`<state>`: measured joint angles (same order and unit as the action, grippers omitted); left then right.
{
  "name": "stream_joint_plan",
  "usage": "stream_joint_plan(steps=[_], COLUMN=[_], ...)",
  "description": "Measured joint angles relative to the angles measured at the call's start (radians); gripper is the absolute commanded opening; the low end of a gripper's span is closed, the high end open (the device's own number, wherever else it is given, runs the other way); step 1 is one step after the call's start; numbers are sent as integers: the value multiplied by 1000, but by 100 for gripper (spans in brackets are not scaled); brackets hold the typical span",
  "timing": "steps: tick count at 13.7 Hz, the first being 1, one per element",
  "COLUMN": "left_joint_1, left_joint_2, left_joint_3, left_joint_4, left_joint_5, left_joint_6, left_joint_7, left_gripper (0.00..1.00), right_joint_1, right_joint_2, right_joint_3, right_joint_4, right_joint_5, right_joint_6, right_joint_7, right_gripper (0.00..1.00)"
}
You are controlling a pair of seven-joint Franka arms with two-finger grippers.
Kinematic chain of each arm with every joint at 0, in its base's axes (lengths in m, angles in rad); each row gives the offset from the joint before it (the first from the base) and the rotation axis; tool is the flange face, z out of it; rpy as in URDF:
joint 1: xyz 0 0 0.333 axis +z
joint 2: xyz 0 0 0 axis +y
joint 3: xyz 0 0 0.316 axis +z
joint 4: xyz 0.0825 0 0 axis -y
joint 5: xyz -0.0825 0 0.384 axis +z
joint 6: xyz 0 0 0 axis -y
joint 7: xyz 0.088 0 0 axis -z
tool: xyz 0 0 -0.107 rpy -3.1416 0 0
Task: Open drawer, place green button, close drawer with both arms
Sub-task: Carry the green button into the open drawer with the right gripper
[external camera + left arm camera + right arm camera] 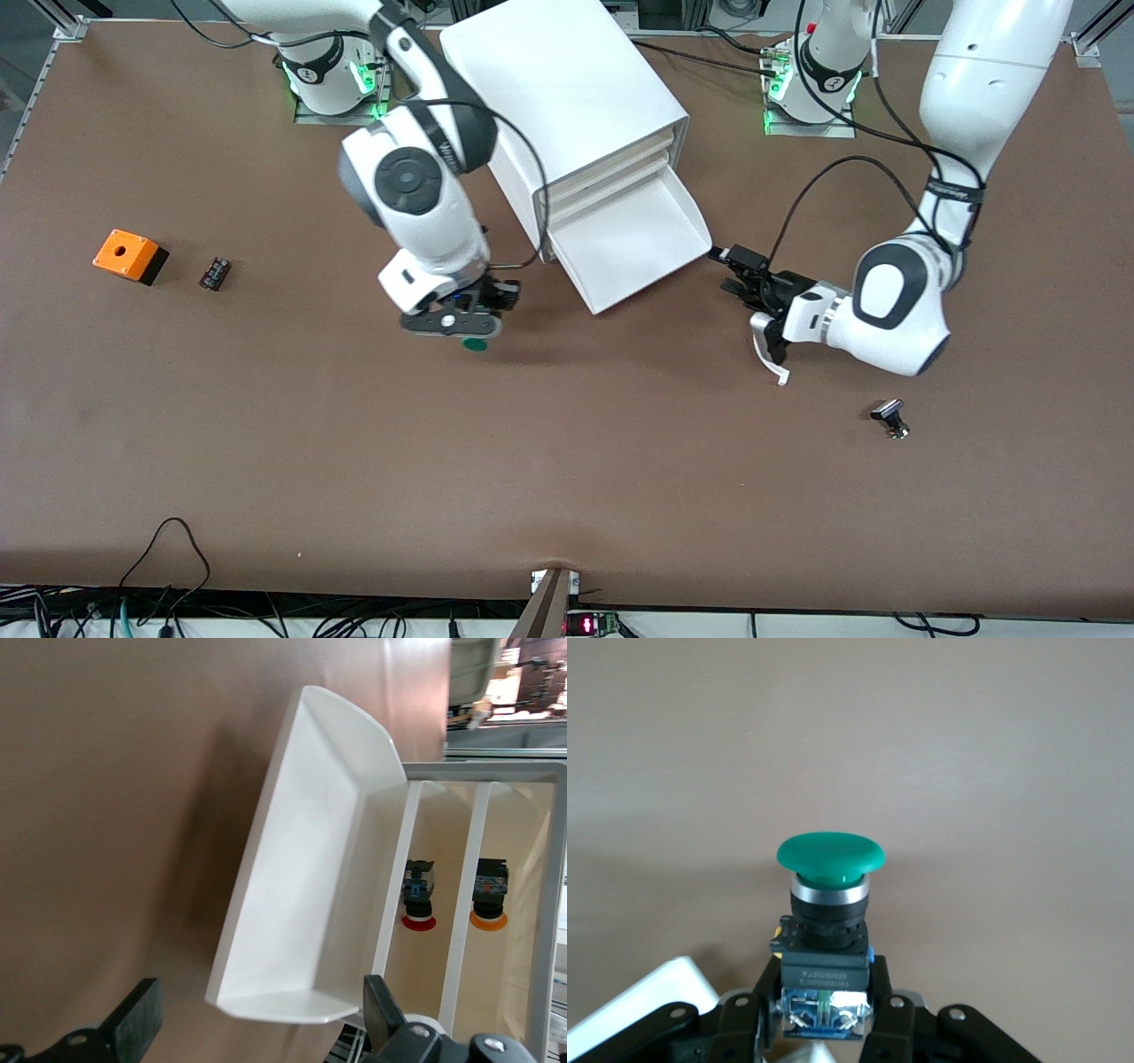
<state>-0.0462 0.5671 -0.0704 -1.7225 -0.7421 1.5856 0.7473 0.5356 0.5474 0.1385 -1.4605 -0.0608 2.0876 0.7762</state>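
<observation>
Nearest the front camera lies a small black-capped, silver-stemmed part (890,418) on bare brown tabletop (567,478), toward the left arm's end.

Clamped by its black-and-blue body in the right gripper (469,317), the button (476,344) hangs over open table beside the cabinet (567,115), its smooth domed green cap (830,856) pointing away from the wrist above a bright metal collar. The drawer (633,244), a shallow glossy white tray with a curved front lip, already stands pulled out and empty. The left gripper (742,273), jaws spread wide and holding nothing, sits just off the drawer's front corner.

To do this step well, I judge the right arm should carry the button over the tray's middle, lower it close to the slick floor so it cannot roll or bounce, then release. An orange box (130,255) and a small dark part (214,273) lie toward the right arm's end.
</observation>
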Motion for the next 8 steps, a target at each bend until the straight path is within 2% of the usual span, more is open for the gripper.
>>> stream_joint_plan(steps=[5,8], left_joint_1=[5,-9], left_joint_2=[-63,-76], left_joint_3=[-3,-24], left_joint_4=[157,251], left_joint_5=[249,433], left_joint_6=[-75,-110], left_joint_7=[-271,-422], left_gripper=[99,99], right_joint_1=[141,221], right_joint_2=[103,137], right_joint_3=[-1,-3], right_joint_4=[149,173], right_joint_5=[0,-1], right_joint_6=[0,7], right_joint_7=[223,357], right_gripper=[0,0])
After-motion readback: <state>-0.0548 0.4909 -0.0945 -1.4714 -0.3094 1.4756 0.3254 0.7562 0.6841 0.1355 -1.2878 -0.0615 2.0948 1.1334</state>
